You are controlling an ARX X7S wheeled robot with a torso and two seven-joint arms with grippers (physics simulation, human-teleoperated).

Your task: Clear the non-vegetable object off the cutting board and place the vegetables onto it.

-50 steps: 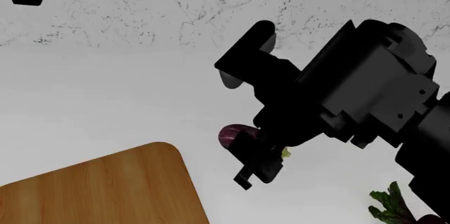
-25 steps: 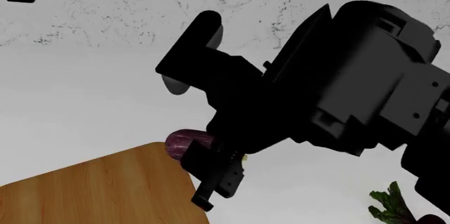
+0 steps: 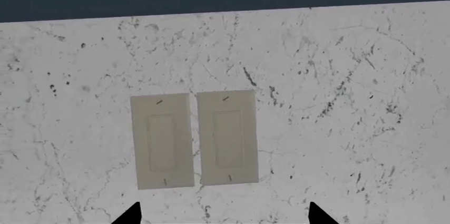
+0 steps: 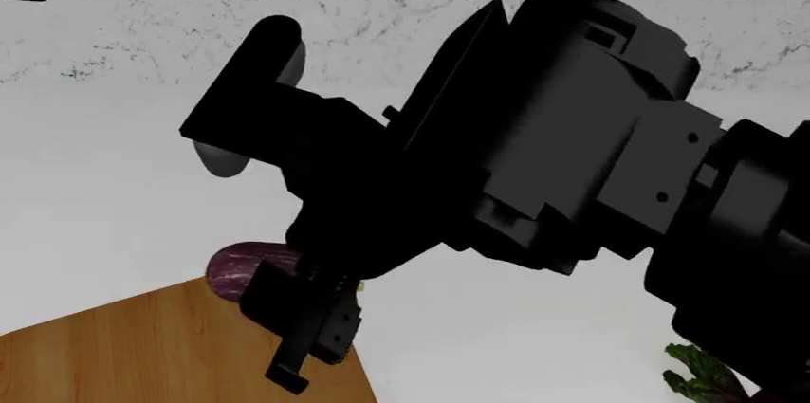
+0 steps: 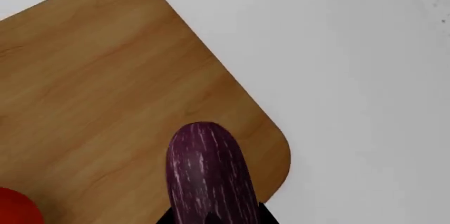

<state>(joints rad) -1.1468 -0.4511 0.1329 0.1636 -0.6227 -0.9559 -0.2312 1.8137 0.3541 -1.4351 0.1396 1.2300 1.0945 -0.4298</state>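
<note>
1. I see the eggplant (image 5: 209, 179) clamped in my right gripper (image 5: 211, 218), low in the right wrist view, over the cutting board (image 5: 98, 92) corner.
2. The tomato (image 5: 16, 207) sits at that view's lower left, on the board.
3. Beet leaves (image 4: 696, 372) show at the head view's lower right, off the board.
4. My right arm (image 4: 557, 156) fills the head view's centre.
5. My left gripper (image 3: 221, 214) faces the wall switches (image 3: 193, 139), fingertips apart.

A white stone wall (image 3: 338, 103) with dark specks has two pale switch plates (image 3: 194, 139) side by side. Below it lies a plain white counter (image 4: 114, 185).
</note>
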